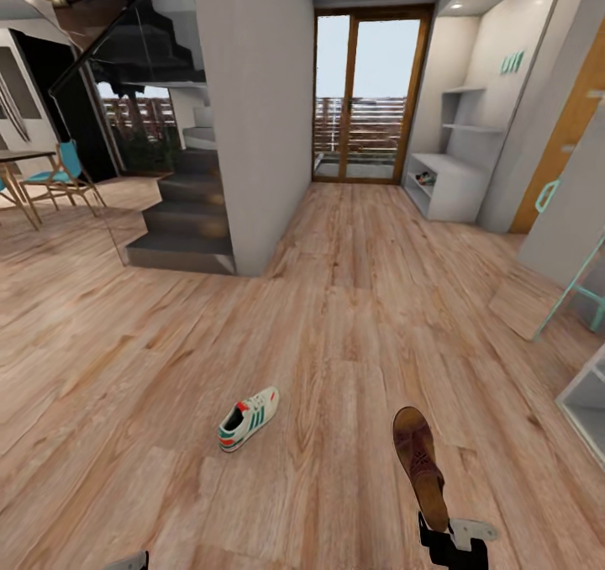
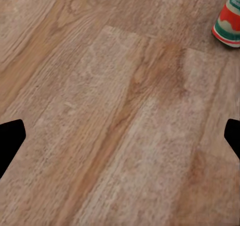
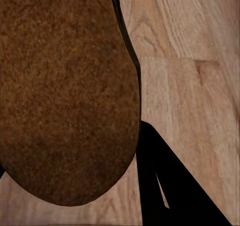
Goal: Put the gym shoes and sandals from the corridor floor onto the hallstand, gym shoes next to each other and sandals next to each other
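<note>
One white gym shoe (image 1: pixel 249 419) with green stripes lies alone on the corridor floor (image 1: pixel 336 301); its red and green heel (image 2: pixel 227 23) shows in the left wrist view. My left gripper (image 2: pixel 120 136) hangs open above bare planks, beside that shoe. A dark brown sandal (image 1: pixel 419 461) is lifted off the floor, with my right gripper (image 1: pixel 451 540) shut on its near end. The sandal's brown surface (image 3: pixel 65 91) looms close in the right wrist view, a black finger (image 3: pixel 160 186) alongside it. The light grey hallstand (image 1: pixel 458 187) stands far ahead on the right, something small in its open shelf.
A grey wall block (image 1: pixel 252 116) and dark stairs (image 1: pixel 185 225) rise ahead on the left. A glass door (image 1: pixel 370 99) ends the corridor. A low grey shelf unit (image 1: pixel 588 402) and a teal frame (image 1: pixel 580 292) sit at the right edge. Teal chairs (image 1: pixel 63 175) stand far left.
</note>
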